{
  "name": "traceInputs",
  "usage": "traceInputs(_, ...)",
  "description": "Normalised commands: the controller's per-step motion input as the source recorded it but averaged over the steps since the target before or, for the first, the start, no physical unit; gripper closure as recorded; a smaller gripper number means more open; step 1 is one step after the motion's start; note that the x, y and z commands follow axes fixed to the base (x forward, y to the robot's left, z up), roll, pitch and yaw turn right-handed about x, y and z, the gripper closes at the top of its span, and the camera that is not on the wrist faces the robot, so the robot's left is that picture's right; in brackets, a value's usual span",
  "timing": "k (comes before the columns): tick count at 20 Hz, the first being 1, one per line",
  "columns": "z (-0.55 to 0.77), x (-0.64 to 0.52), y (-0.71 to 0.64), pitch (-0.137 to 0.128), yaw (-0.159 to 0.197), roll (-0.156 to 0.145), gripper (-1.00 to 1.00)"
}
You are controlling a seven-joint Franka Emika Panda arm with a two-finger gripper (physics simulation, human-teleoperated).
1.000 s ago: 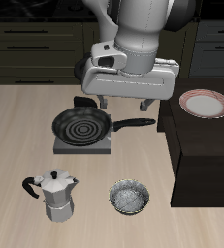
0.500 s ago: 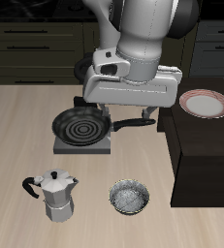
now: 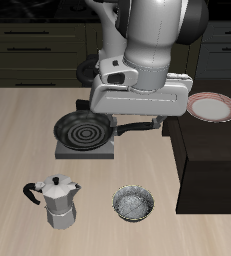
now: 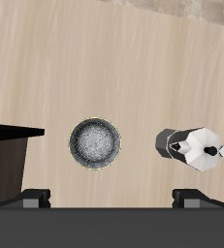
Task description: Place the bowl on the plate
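Pale wood-grain surface (image 3: 17,130), dark cabinets (image 3: 37,45) behind, bowl (image 3: 134,204) near front edge, plate (image 3: 211,106) on dark block (image 3: 212,160), fingers (image 4: 38,198) spread, empty.

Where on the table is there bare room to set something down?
Bare wood lies between the bowl and frying pan, and between the moka pot and the table's far edge. The dark cabinet holding the plate crowds the bowl's other side.

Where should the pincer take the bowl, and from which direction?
Grip the bowl by its thin rim, coming straight down from above with one finger inside and one outside. It sits upright and open on the table, beside the moka pot, rim fully exposed.
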Motion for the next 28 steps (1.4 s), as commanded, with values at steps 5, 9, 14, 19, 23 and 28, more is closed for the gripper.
traceInputs(5,-0.08,-0.01,0.01,0.014,0.022,0.055,-1.0)
traceInputs(9,-0.1,0.02,-0.21,0.01,0.008,-0.004,-1.0)
traceInputs(14,-0.01,0.06,-0.14,-0.017,0.03,0.025,-1.0)
traceInputs(19,0.0,0.09,-0.07,-0.009,0.001,0.007,-1.0)
traceInputs(23,-0.11,0.15,-0.08,-0.007,0.019,0.023,-1.0)
traceInputs(28,-0.19,0.12,-0.07,0.022,0.003,-0.003,-1.0)
